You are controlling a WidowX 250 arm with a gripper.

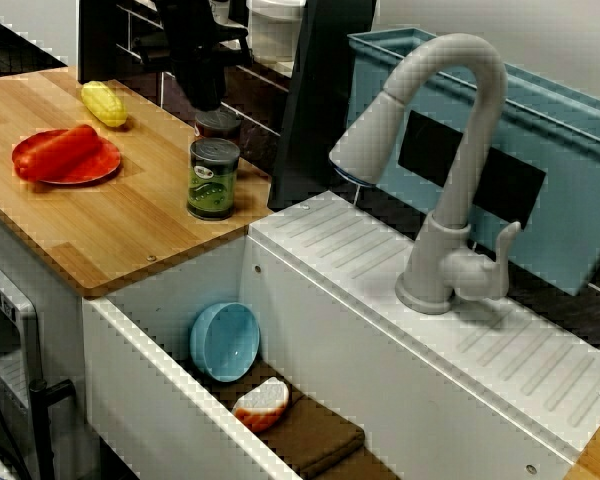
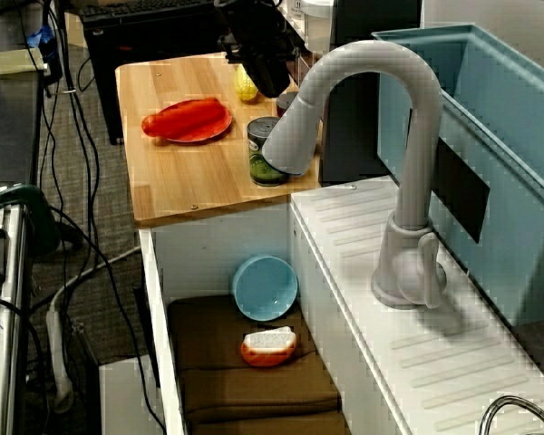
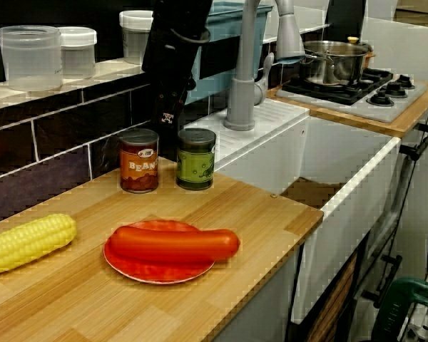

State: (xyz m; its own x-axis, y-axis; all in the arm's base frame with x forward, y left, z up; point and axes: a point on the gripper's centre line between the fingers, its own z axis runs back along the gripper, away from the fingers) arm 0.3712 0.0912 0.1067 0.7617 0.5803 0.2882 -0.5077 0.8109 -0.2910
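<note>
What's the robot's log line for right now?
end effector: above bean can, open or shut unclear | beside it: green can | counter: sausage on plate, corn

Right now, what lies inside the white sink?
Inside the sink, a blue bowl leans on its side against the wall, and a red-and-white food piece lies on a brown cloth. The cloth covers the floor, so whatever is under it is hidden.

The robot's arm (image 3: 177, 43) is matte black and boxy, narrowing to a dark tool (image 3: 165, 118) that carries a small pale marking.
</note>
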